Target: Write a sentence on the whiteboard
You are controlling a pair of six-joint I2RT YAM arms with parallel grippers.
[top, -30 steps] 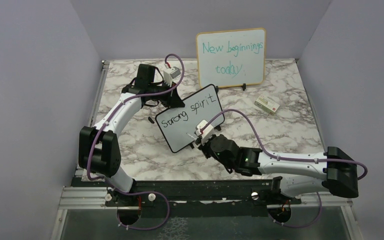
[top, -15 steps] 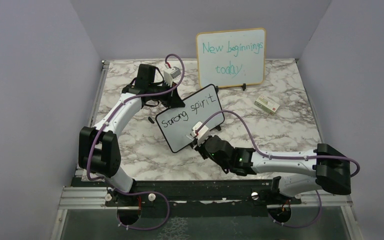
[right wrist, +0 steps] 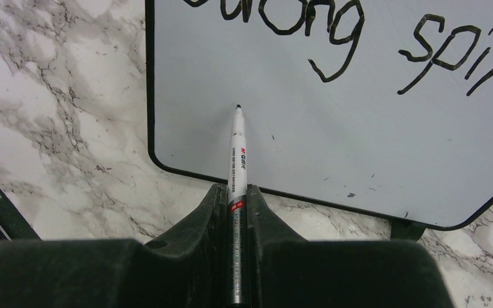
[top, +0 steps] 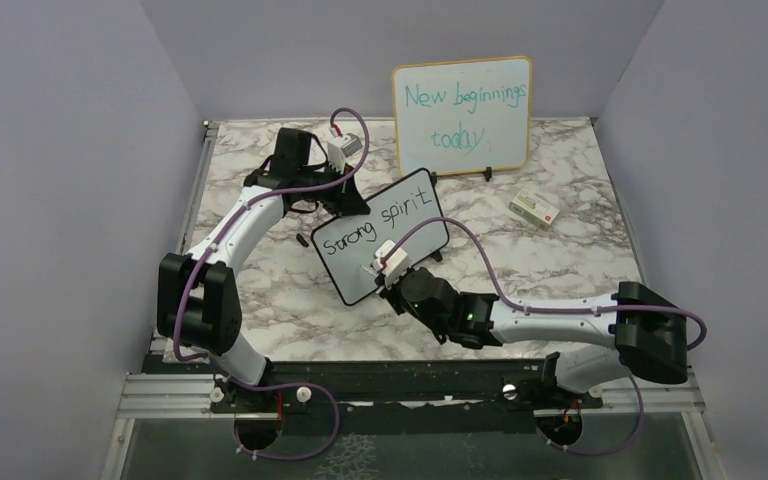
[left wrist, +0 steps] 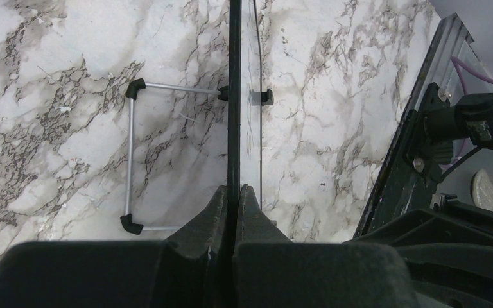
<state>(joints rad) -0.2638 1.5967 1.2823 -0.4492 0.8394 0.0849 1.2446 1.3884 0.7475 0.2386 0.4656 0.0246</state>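
I see the whiteboard (top: 375, 235) standing tilted in the middle of the marble table (top: 560, 260), with "Strong spirit" written on it in black. My left gripper (left wrist: 234, 189) is clamped on its upper edge. My right gripper (right wrist: 236, 189) is closed tight around a marker (right wrist: 237, 147), whose tip is at the blank area under "Strong".

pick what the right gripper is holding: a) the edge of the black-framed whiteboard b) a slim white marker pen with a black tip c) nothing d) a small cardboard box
B: the right wrist view shows the slim white marker pen clamped between the fingers of the right gripper, its black tip pointing at the small black-framed whiteboard.
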